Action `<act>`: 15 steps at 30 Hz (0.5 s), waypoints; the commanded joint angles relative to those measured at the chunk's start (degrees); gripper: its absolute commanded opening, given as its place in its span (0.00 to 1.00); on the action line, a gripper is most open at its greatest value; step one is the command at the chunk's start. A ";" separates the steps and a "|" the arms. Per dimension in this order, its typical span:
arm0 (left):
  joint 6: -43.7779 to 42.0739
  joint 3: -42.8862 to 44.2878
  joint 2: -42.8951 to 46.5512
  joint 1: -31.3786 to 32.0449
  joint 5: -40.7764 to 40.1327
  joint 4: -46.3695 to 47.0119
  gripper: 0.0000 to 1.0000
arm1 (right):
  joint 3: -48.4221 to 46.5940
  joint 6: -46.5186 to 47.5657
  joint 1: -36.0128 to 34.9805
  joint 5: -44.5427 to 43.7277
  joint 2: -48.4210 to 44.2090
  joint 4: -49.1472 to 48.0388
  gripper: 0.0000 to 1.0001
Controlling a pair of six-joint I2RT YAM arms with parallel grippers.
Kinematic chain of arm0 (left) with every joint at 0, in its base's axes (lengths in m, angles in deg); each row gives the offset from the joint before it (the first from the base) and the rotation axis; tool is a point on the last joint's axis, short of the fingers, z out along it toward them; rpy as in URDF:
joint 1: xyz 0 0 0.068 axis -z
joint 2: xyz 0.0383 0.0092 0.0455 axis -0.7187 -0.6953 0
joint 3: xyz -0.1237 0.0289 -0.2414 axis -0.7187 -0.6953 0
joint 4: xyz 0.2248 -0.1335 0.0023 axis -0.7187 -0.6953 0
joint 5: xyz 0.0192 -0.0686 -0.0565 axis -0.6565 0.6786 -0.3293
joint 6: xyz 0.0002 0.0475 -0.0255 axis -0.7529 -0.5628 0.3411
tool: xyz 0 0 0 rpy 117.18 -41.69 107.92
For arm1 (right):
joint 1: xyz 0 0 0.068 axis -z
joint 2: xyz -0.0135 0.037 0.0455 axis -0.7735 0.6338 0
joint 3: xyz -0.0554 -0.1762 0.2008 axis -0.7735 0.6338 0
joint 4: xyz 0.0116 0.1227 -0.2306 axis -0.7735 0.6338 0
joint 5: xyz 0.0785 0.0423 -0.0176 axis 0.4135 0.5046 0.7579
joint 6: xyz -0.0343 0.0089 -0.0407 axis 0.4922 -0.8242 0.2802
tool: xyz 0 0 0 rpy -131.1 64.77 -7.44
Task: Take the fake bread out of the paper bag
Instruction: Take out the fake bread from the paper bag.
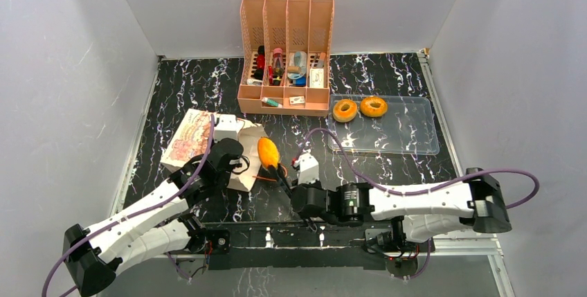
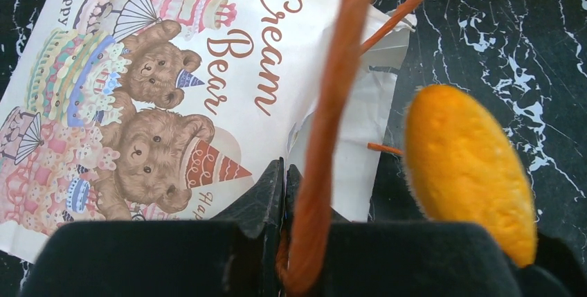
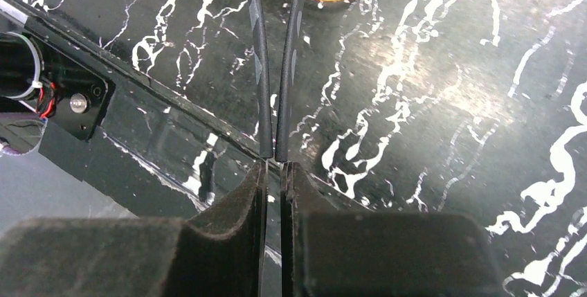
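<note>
The paper bag (image 1: pixel 197 141) lies flat on the left of the table, its bear picture facing up (image 2: pixel 173 89). My left gripper (image 1: pixel 237 165) sits at the bag's mouth, its jaws (image 2: pixel 284 176) shut on the bag's orange cord handle (image 2: pixel 325 124). The orange oval bun (image 1: pixel 268 151) is just outside the mouth, right of the handle (image 2: pixel 471 165). My right gripper (image 1: pixel 296 183) is shut (image 3: pixel 275 169) on black tongs (image 3: pixel 273 68), whose tips reach the bun's near end (image 1: pixel 279 171). Two golden-brown rings (image 1: pixel 345 110) (image 1: pixel 374 106) lie on the clear tray. Toast and loaf are out of view.
The clear plastic tray (image 1: pixel 408 134) lies at the right rear. A pink desk organizer (image 1: pixel 286 55) with small items stands at the back centre. Grey walls close in the left, right and back sides. The arms' black base rail (image 1: pixel 311 231) runs along the near edge.
</note>
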 commanded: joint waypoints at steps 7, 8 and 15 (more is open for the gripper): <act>0.86 1.46 0.92 0.04 -4.12 -2.11 0.00 | 0.58 -11.43 -2.01 -9.36 -9.98 10.60 0.00; 0.85 1.39 0.98 0.00 -3.91 -2.01 0.00 | 0.52 -12.44 -2.26 -9.96 -10.44 11.54 0.00; 0.60 0.40 2.59 0.04 -1.19 -1.25 0.00 | 0.54 -22.53 -2.61 -18.41 -13.65 19.84 0.00</act>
